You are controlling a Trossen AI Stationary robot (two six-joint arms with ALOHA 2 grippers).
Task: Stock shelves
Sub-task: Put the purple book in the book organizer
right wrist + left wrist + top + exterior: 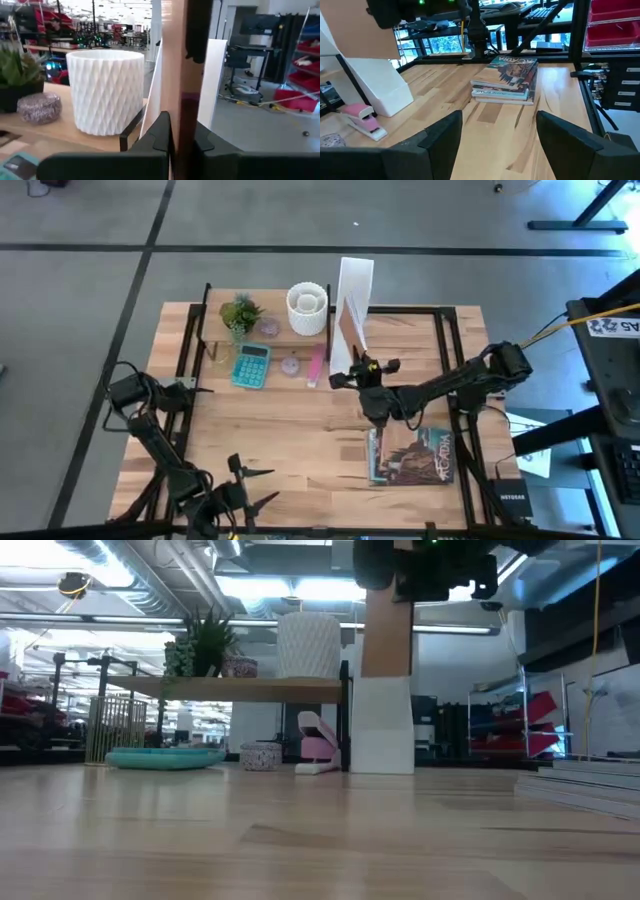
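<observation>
Right gripper [356, 376], pinching 1 tan book [175, 75] upright in the file box's opening, should lower it vertically inside; left gripper [252, 488] idles spread.

We see bright, even light from ceiling strip lamps [300, 585], with glare there in low view. Shadows on tabletop [300, 440] soft and faint. Near tabletop in low view blurred. Left tool [495, 140] fingers out of focus, dark. Far room slightly hazy.

right tool [356, 366] clamped, left tool [262, 486] spread
</observation>
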